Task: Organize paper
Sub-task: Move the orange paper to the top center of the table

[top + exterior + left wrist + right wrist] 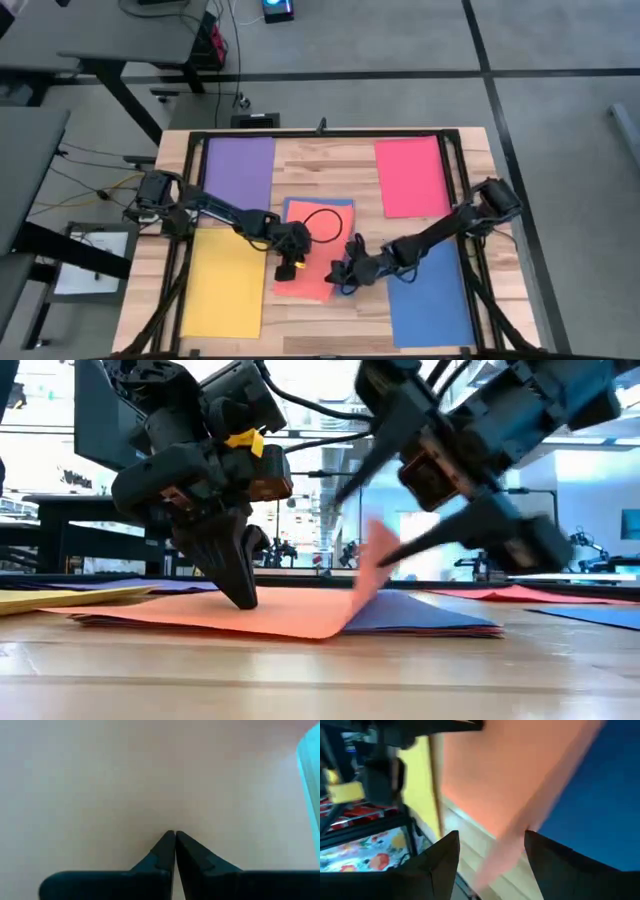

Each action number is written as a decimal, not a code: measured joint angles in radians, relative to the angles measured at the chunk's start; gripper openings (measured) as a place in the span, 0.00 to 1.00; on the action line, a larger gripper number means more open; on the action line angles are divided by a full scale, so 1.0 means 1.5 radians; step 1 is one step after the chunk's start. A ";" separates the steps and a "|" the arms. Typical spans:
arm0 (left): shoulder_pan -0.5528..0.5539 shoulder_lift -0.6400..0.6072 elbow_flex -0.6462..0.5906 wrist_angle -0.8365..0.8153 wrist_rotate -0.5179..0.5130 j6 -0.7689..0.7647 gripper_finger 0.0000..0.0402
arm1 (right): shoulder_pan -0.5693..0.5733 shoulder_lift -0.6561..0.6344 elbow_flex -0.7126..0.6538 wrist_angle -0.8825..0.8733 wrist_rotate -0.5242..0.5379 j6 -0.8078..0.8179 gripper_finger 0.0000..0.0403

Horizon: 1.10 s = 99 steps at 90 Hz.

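A salmon-orange sheet [312, 286] lies at the table's middle on top of a dark blue sheet [425, 615]. My left gripper [243, 600] stands shut with its tips down on the orange sheet's left part. My right gripper [362, 528] is open at the sheet's near right corner [375, 560], which curls up off the blue sheet and stands between the two fingers [492, 842]. The remainder of the orange sheet lies flat. My left gripper presses its shut fingertips [175, 836] down on the orange sheet's left part from above, slanting; the sheet lies flat under them. My right gripper's lower finger [440, 538] meets the raised corner [505, 845] from the table's right, slanting down; whether the other finger touches it, I cannot tell.
More sheets lie flat around the middle: purple [240, 165] far left, pink-red [412, 175] far right, yellow [225, 285] near left, blue [430, 300] near right. A black frame [330, 132] runs along the table's edges. A white printed sheet [95, 262] lies off the table's left.
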 joint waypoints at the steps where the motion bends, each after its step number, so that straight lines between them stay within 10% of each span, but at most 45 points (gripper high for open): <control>1: 0.000 0.000 0.000 0.000 0.000 0.000 0.00 | 0.001 -0.001 0.000 -0.008 0.002 0.005 0.53; 45: 0.001 0.000 -0.001 0.007 0.000 0.007 0.00 | -0.075 0.000 0.000 -0.065 0.032 -0.065 0.51; 71: 0.009 -0.024 0.018 -0.071 -0.010 0.011 0.00 | -0.084 -0.007 0.000 -0.073 -0.037 -0.161 0.04; 99: 0.048 -0.124 0.122 -0.280 -0.098 0.090 0.00 | -0.106 -0.174 0.000 -0.267 -0.024 -0.250 0.00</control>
